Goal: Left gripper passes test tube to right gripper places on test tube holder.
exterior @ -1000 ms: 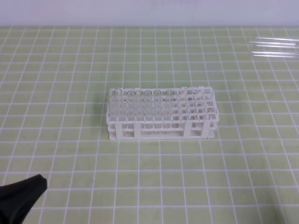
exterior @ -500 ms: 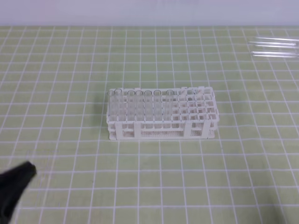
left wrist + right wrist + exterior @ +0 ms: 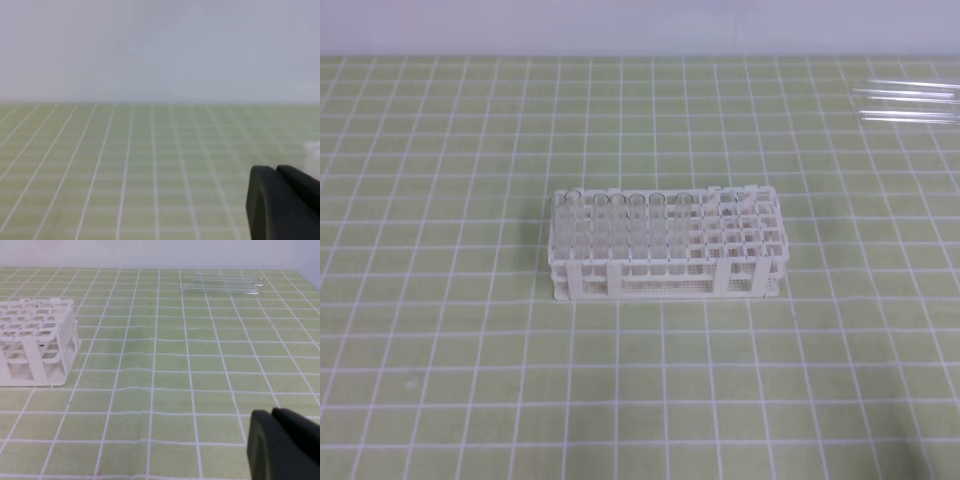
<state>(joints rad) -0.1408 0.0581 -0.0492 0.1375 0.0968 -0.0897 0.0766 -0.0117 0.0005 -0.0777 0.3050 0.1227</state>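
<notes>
Both claws, left claw [image 3: 280,202] and right claw [image 3: 282,445], sit closed and empty. Mid-table stands the test tube holder [image 3: 665,245]; far right lie the test tubes [image 3: 910,103], light, slick, brittle glass, probably best gripped mid-length.

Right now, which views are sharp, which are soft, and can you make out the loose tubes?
High view: even light, rack fairly sharp, faint shadow on its left; loose tubes far right are pale streaks. Left wrist: hazy, blurred throughout, only the mat grid and the shut left gripper show. Right wrist: clearer, tubes readable, right gripper soft up close.
</notes>
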